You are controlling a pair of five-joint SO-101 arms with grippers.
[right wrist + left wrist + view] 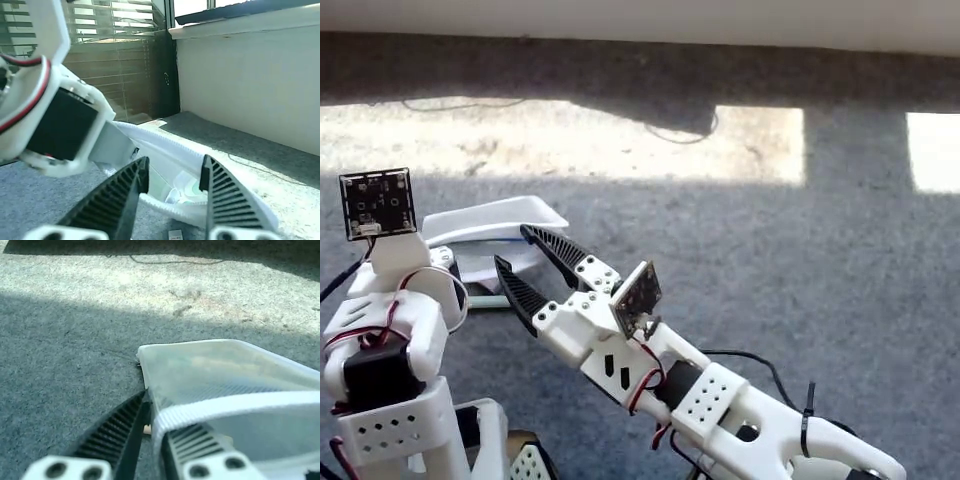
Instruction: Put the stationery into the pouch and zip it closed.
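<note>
The left gripper (155, 416) is pinched on the pouch (225, 375). Its two black ribbed fingers press together on the white woven band along the pouch's edge, near one corner. The right gripper (513, 247) is partly open, with a clear gap between its ribbed, tapering black fingers. It holds nothing, and its tips sit just beside the pouch's near side. I cannot tell whether they touch it.

The pouch is a flat, milky, see-through plastic bag trimmed with white webbing. It hangs above the grey carpet (770, 260), held up by the left gripper. Faint pale and greenish shapes show through its wall, too blurred to name.

The carpet is short and nubbly, with a bright sunlit band across its far side. A thin dark cable (680, 135) trails there. The white body of the left arm (390, 330) stands close beside the right gripper.
</note>
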